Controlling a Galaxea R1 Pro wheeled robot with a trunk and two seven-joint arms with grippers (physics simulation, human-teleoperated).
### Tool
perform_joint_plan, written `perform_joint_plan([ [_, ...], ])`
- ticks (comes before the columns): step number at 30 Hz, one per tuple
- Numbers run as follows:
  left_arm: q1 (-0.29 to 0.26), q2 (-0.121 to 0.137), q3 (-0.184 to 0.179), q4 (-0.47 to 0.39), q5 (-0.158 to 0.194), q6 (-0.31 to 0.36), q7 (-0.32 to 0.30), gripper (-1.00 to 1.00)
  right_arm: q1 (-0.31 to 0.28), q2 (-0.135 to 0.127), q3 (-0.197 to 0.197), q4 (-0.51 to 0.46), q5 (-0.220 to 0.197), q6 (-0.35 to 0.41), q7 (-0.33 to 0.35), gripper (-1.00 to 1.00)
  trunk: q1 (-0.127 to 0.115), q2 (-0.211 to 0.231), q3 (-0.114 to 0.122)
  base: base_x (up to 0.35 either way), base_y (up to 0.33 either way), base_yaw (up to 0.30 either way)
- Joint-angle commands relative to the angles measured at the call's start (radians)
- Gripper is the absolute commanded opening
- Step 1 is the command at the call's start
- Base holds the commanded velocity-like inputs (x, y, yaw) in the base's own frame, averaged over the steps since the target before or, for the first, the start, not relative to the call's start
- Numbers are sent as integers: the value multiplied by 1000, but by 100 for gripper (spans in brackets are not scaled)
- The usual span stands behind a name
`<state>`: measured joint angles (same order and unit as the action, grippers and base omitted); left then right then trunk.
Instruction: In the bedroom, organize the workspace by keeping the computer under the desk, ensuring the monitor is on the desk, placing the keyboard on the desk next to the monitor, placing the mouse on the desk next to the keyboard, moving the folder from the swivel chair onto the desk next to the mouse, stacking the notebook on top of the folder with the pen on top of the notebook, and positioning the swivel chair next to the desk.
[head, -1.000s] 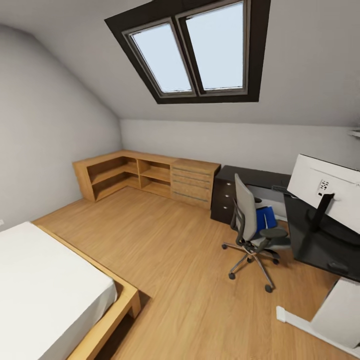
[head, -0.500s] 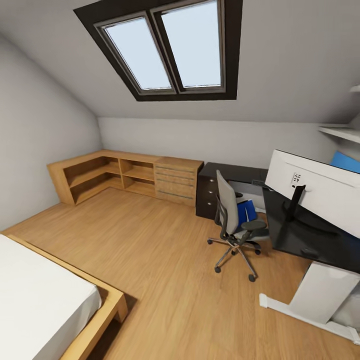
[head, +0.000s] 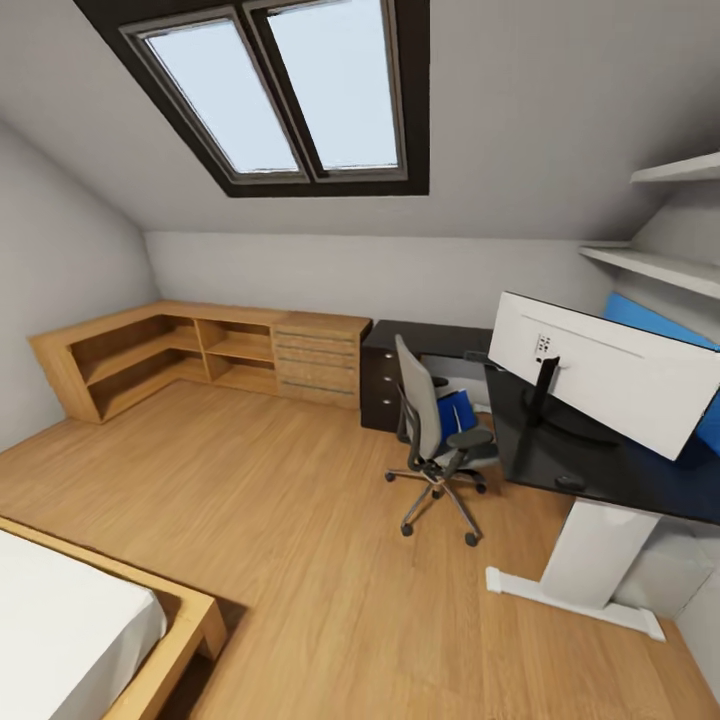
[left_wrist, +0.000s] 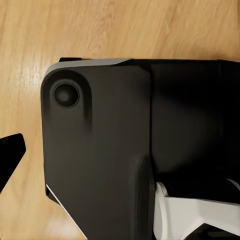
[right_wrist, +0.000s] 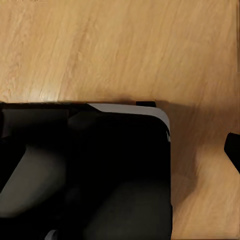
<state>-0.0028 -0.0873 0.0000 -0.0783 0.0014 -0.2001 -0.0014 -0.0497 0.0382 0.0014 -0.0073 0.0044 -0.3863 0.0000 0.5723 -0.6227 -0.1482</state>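
We are seeing the folder (head: 456, 411) lying on the swivel chair (head: 432, 436), beside the desk (head: 600, 465) carrying the monitor (head: 605, 371). We cannot tell how either end effector is standing.

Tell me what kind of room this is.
Likely an attic bedroom that doubles as a home office: a dark-framed skylight set in the sloped pale grey ceiling, a low wooden bed with a white mattress, and a long black desk carrying a very wide white-backed monitor, with a grey swivel chair beside it.
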Motion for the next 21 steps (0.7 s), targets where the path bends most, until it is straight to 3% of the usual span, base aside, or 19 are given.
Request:
perform_joint_plan([
  [1,0,0,0,0,0,-3,0,100,-1,0,0,1,0,-3,0,100,0,-1,-2,87,-65,-238],
  [12,0,-21,-4,-5,0,-2,1,100,-1,-1,1,0,0,-3,1,100,0,-1,-7,207,-105,-134],
  [19,0,-19,3,-69,16,-5,6,100,-1,-2,-5,-10,-4,-4,-1,100,0,-1,-7,51,-12,-9],
  [21,0,-19,7,-123,27,-16,10,100,-1,-2,-8,-27,-5,-3,-2,100,0,-1,-7,12,-3,-2],
])
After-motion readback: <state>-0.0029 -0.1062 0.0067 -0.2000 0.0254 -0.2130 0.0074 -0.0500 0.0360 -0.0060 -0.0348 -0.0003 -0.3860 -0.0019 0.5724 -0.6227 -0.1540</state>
